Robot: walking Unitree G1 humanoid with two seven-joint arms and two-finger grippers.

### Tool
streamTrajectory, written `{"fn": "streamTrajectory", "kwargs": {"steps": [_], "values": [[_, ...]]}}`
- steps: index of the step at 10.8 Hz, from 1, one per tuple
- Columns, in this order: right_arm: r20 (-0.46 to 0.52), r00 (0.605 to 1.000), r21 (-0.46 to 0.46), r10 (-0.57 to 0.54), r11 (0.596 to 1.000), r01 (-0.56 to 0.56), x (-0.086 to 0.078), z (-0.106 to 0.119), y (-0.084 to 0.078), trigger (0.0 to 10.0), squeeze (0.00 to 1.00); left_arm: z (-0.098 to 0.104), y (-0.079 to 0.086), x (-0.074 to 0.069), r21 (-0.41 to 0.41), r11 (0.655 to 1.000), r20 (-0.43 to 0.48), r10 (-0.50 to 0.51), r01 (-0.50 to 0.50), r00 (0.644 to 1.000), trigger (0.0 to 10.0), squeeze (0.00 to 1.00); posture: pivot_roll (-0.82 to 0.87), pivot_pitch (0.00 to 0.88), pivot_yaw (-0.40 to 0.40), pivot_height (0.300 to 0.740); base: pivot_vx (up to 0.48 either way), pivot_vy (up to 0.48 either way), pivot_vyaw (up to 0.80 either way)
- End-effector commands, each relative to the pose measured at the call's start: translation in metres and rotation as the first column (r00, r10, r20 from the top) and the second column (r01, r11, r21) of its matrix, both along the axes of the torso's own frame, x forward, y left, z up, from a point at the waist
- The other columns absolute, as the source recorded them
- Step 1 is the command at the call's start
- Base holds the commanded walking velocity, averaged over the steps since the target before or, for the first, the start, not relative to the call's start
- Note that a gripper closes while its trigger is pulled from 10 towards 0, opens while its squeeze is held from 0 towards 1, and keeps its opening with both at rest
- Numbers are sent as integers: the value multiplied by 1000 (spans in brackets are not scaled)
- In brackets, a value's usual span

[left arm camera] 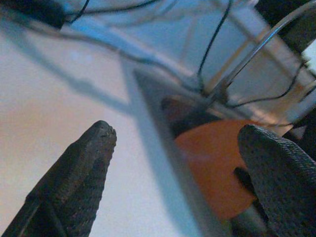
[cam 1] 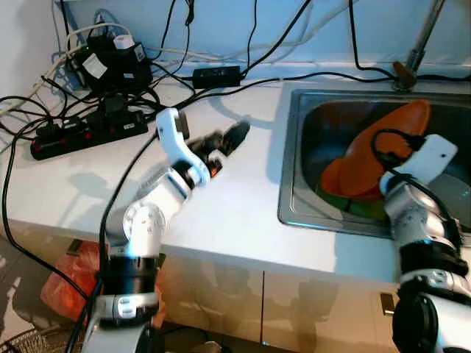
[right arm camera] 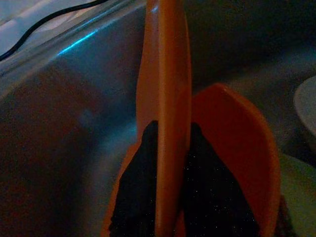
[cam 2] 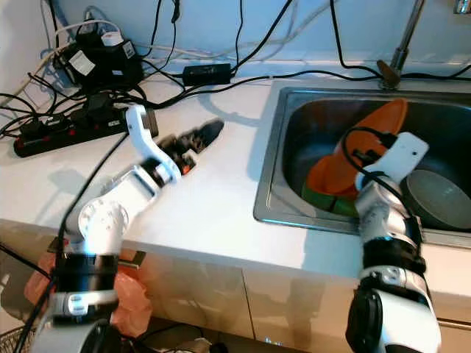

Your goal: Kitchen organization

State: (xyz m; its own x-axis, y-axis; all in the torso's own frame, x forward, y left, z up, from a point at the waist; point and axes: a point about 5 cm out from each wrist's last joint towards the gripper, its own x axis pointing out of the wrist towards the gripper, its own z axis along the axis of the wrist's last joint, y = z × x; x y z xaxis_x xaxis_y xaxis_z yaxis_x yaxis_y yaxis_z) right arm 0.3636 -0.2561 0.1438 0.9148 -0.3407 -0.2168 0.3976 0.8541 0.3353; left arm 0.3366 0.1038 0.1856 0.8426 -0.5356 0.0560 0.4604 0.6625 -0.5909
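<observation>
— Plate (right arm camera: 165,98) first: where is it?

— Orange, standing on edge inside the steel sink (cam 2: 294,118), tilted up over a second orange dish (right arm camera: 237,148) with something green beneath. The right gripper (right arm camera: 165,163) is down in the basin, pinching the plate's rim, one black finger on each face.

— Do the head views show that grip?

— No. There the right wrist's white housing and cable cover the fingers; the wrist camera alone shows them closed on the rim. The right eye view adds a grey round pan (cam 2: 441,198) in the sink beside the arm.

— And the left arm?

— The left gripper (cam 1: 229,138) hovers over the white counter (cam 1: 243,206), just beside the sink's edge, pointing toward it. From the head its fingers look close together; its own wrist camera shows the two fingertips (left arm camera: 84,163) set wide apart with nothing between them.

— Anything else on the counter?

— A black power strip (cam 1: 88,132) and a tangle of chargers and cables (cam 1: 118,55) along the wall. A faucet (cam 1: 419,44) rises behind the sink.
</observation>
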Motion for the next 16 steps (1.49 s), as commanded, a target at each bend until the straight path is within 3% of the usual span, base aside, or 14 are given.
{"fn": "streamTrajectory", "kwargs": {"steps": [1,2,3,4,5,10,12,16], "values": [[-16,1000,-16,17,1000,-17,2,-3,5,1020,0,-7,1,-1,37,999,-20,17,-16,1000,10000,1000,147,32,136,740,0,0,0],[-21,1000,-13,16,1000,-17,2,-4,5,3608,0,-8,1,-1,45,999,-22,17,-16,1000,10000,1000,148,32,136,740,0,0,0],[-24,1000,-14,18,1000,-18,3,-5,6,4667,43,-9,0,-2,55,998,-21,17,-16,1000,10000,1000,148,32,136,740,0,0,0],[-46,999,-28,8,1000,-10,3,-9,5,10000,1000,-15,-4,-2,99,995,-21,31,-28,999,10000,878,136,31,137,740,0,0,0],[-48,999,-34,3,999,-4,3,-8,3,10000,1000,-17,-6,-2,113,993,-25,33,-30,999,10000,0,132,32,138,740,0,0,0],[-83,991,-139,-106,986,93,-2,-7,-16,10000,1000,-19,-3,-2,155,987,-15,53,-50,998,10000,0,131,23,138,740,0,0,0],[-32,999,-233,-29,972,20,0,4,-7,10000,1000,-20,0,-2,216,971,30,101,-105,994,10000,0,125,24,134,740,0,0,0],[40,992,-342,117,935,-97,-2,15,19,10000,1000,-21,9,1,238,942,94,222,-238,971,10000,0,96,32,126,740,0,0,0]]}}
